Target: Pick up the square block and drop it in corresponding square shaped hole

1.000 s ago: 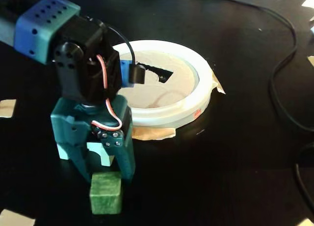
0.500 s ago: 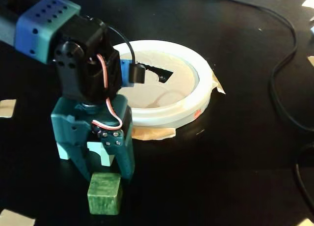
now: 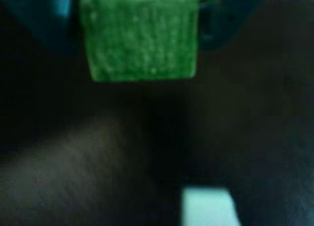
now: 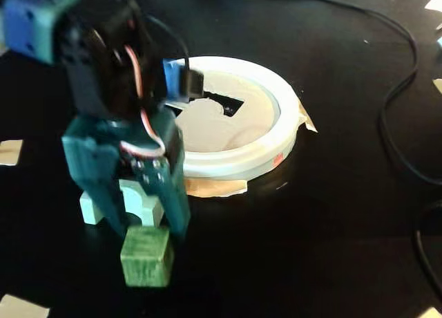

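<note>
At the near left of the black table [image 4: 331,214], the gripper [image 4: 141,238] points straight down with the square block [image 4: 146,256] pinched between its teal plastic fingertips. In the fixed view the cube's top sits between the two finger ends, its streaky dark-green wooden faces tilted a touch, and I can't tell whether it is resting on the tabletop or just clear of it. The wrist view is blurred, but there's the block [image 3: 140,37] again, a grainy green square face filling the top of the picture, dark finger shapes hugging both its sides, so the jaws are clamped on it.

Just behind the fingers stands the pale mint arch block [image 4: 141,204], smooth and matte, its curved notch facing down, partly hidden by the gripper.

Farther back and to the right lies the tan cardboard disc [image 4: 214,128], flat and dull, ringed by a glossy white plastic rim [image 4: 273,148]. A dark angular cutout [image 4: 224,102] shows near the far side of the disc, its left end covered by the arm; whether that is the square one I can't tell from here. A red and white wire loops down the arm's black motor housing [image 4: 103,62]. Thin black cables [image 4: 397,97] curve across the far right.
</note>
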Controlling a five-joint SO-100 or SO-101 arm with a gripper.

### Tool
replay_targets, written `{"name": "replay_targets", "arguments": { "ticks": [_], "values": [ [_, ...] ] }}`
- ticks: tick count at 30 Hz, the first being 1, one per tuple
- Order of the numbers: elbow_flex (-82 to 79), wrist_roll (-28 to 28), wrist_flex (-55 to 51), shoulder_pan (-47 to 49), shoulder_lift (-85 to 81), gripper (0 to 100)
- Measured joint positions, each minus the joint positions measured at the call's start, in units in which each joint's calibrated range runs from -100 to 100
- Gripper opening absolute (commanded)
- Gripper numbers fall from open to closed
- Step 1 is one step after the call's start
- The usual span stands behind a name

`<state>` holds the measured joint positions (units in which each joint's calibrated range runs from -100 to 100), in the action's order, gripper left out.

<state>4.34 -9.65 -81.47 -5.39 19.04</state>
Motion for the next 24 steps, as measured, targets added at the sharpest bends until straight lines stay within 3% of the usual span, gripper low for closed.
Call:
{"name": "replay_targets", "arguments": {
  "ticks": [12, 24],
  "values": [
    [0.00, 9.57, -13.39, 7.69, -15.43, 30],
    [0.00, 25.79, -16.20, 34.57, -23.90, 29]
  ]
}}
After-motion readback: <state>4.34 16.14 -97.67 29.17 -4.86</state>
